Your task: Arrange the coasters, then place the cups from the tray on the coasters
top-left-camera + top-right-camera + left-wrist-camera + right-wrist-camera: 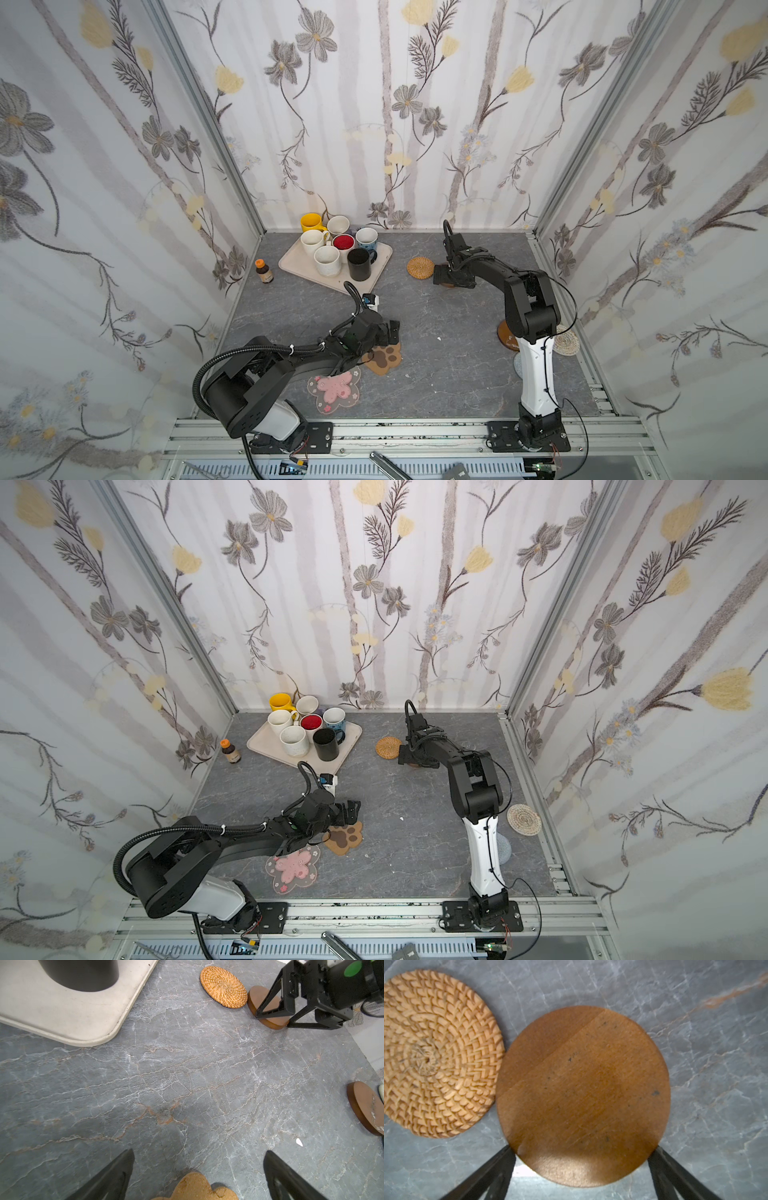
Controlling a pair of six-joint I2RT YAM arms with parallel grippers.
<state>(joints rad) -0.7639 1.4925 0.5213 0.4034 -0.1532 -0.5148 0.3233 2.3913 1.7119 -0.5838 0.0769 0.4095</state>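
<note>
Grey-blue coaster (504, 851) mostly behind right arm (482, 854)

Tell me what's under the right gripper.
A brown wooden coaster, flat on the table, framed by the open right gripper, beside the rattan coaster. In both top views the gripper hides most of it.

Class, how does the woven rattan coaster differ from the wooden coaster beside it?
The rattan coaster is pale and woven; the wooden coaster is darker and smooth. The open right gripper straddles the wooden coaster, not the rattan coaster. Both are round and flat.
</note>
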